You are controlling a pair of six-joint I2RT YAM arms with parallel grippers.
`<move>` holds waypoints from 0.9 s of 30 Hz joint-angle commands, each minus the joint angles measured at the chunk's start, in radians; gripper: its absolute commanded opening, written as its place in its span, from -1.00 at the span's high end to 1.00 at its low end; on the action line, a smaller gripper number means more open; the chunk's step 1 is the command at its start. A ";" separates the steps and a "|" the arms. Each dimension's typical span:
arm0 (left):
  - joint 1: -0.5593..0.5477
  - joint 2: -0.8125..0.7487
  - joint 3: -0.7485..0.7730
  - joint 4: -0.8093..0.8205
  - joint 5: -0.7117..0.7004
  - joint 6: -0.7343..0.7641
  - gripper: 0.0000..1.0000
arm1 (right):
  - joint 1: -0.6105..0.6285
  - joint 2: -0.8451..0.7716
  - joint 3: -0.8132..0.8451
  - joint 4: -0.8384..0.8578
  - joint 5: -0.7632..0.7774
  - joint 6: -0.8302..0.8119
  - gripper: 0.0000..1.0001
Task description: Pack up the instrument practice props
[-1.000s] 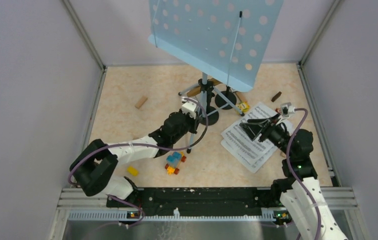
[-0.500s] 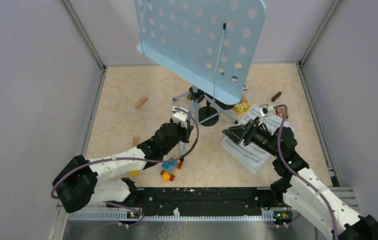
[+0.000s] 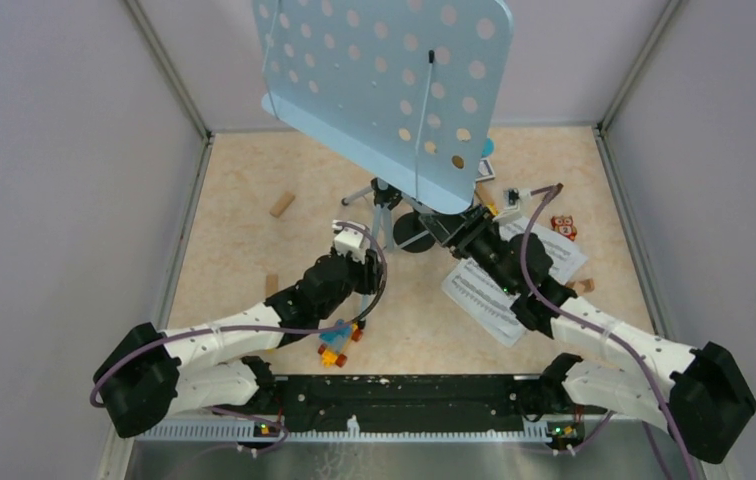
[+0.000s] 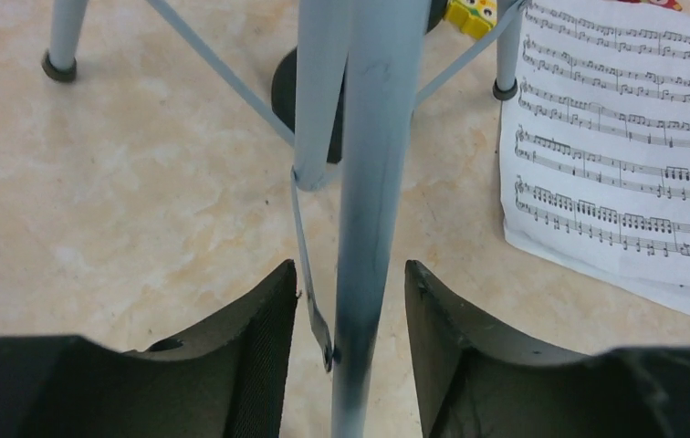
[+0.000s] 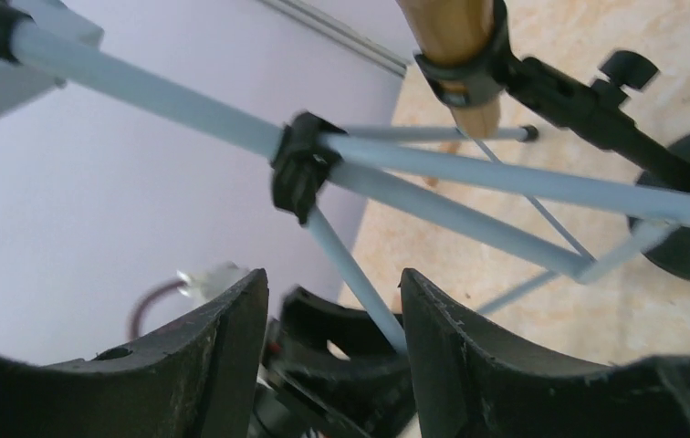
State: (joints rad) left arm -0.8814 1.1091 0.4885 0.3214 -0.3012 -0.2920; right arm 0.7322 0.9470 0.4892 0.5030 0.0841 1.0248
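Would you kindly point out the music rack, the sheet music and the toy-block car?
music rack (image 3: 384,80): top external view, perforated blue panel.
sheet music (image 4: 615,137): left wrist view, printed staves.
toy-block car (image 3: 335,340): top external view, its coloured blocks.

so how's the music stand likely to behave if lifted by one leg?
Probably top-heavy: the big perforated rack sits high on thin tripod legs, so apt to tip. Being smooth and round, one may rotate in the left gripper.

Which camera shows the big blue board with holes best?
The top external view: the pale-blue perforated metal music rack fills its upper middle, holes and all. The left wrist view shows only its pole and legs; the right wrist view only thin blue tubes and a black joint.
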 commanded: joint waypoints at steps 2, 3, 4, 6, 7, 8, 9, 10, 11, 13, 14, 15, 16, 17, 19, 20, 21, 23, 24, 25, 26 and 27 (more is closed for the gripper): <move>-0.004 -0.017 -0.021 -0.047 -0.013 -0.086 -0.21 | 0.011 0.119 0.138 0.138 0.048 0.141 -0.09; -0.004 -0.016 -0.016 -0.049 -0.018 -0.087 -0.23 | 0.012 0.145 0.157 0.152 0.036 0.148 -0.08; -0.004 -0.015 -0.011 -0.051 -0.022 -0.087 -0.24 | 0.012 0.170 0.175 0.162 0.025 0.154 -0.09; -0.005 -0.012 -0.001 -0.052 -0.021 -0.083 -0.24 | 0.013 0.207 0.206 0.172 0.009 0.159 -0.08; -0.004 -0.010 0.004 -0.053 -0.018 -0.080 -0.24 | 0.013 0.222 0.216 0.174 0.010 0.160 -0.07; -0.004 -0.006 0.008 -0.055 -0.012 -0.079 -0.23 | 0.013 0.232 0.222 0.173 0.019 0.164 -0.07; -0.004 -0.003 0.011 -0.056 -0.009 -0.078 -0.21 | 0.013 0.237 0.222 0.167 0.031 0.169 -0.07; -0.004 -0.001 0.013 -0.055 -0.006 -0.076 -0.19 | 0.012 0.239 0.222 0.152 0.044 0.176 -0.07; -0.004 0.002 0.013 -0.055 -0.004 -0.074 -0.16 | 0.013 0.241 0.220 0.141 0.057 0.179 -0.07; -0.004 0.009 0.015 -0.053 0.000 -0.072 -0.13 | 0.014 0.242 0.213 0.124 0.075 0.188 -0.05; -0.004 0.013 0.014 -0.051 0.002 -0.072 -0.11 | 0.014 0.246 0.209 0.127 0.077 0.194 -0.03; -0.004 0.019 0.015 -0.047 0.003 -0.073 -0.09 | 0.015 0.251 0.206 0.133 0.078 0.198 0.00; -0.005 0.022 0.015 -0.044 0.005 -0.073 -0.06 | 0.015 0.258 0.207 0.138 0.076 0.202 0.04; -0.004 0.026 0.015 -0.039 0.010 -0.074 -0.05 | 0.015 0.264 0.208 0.145 0.072 0.206 0.08; -0.005 0.037 0.018 -0.036 0.013 -0.077 -0.03 | 0.014 0.283 0.214 0.158 0.060 0.211 0.16; -0.004 0.042 0.019 -0.036 0.014 -0.079 -0.03 | 0.015 0.291 0.215 0.164 0.056 0.214 0.18; -0.004 0.044 0.020 -0.035 0.013 -0.081 -0.03 | 0.015 0.299 0.218 0.167 0.053 0.215 0.21; -0.005 0.046 0.020 -0.032 0.013 -0.085 -0.03 | 0.014 0.313 0.222 0.175 0.050 0.215 0.27; -0.005 0.046 0.020 -0.032 0.013 -0.085 -0.02 | 0.015 0.320 0.224 0.180 0.051 0.215 0.30; -0.004 0.045 0.020 -0.031 0.013 -0.086 -0.02 | 0.015 0.326 0.224 0.184 0.052 0.215 0.31; -0.005 0.046 0.019 -0.031 0.013 -0.086 -0.02 | 0.015 0.333 0.225 0.191 0.052 0.214 0.33; -0.005 0.047 0.019 -0.031 0.013 -0.085 -0.01 | 0.015 0.340 0.226 0.197 0.052 0.214 0.35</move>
State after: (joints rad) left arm -0.8833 1.1549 0.4713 0.2596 -0.2958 -0.3683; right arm 0.7334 1.2640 0.6701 0.6258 0.1341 1.2354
